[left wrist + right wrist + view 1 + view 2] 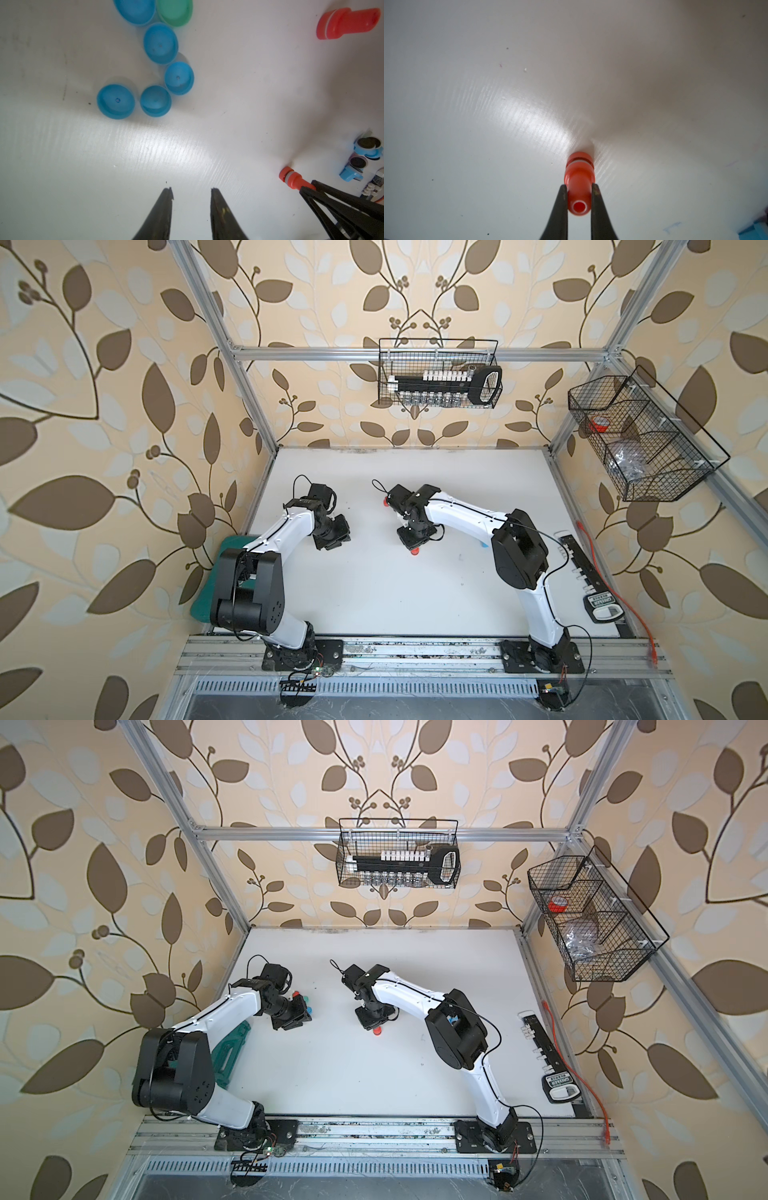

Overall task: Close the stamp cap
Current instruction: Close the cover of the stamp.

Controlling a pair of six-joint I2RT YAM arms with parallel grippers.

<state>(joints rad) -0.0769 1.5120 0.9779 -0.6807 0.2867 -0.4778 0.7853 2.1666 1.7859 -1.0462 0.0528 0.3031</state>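
A red stamp (579, 176) stands upright on the white table (488, 104), and my right gripper (579, 185) is shut on its narrow handle. Its red cap (579, 156) is at the lower end against the table, with a white ring and a thin dark line above it. Both top views show this stamp (415, 551) (377, 1031) just below the right gripper. In the left wrist view the same stamp (291, 178) is off to the side. My left gripper (191, 189) hovers open above bare table, with nothing between its fingers.
Several loose blue caps (160, 43) and a green cap (175, 12) lie beyond the left gripper. Another red stamp (349, 22) stands upright. Two blue stamps (368, 145) lie near the right arm. Wire baskets (436, 373) hang on the walls.
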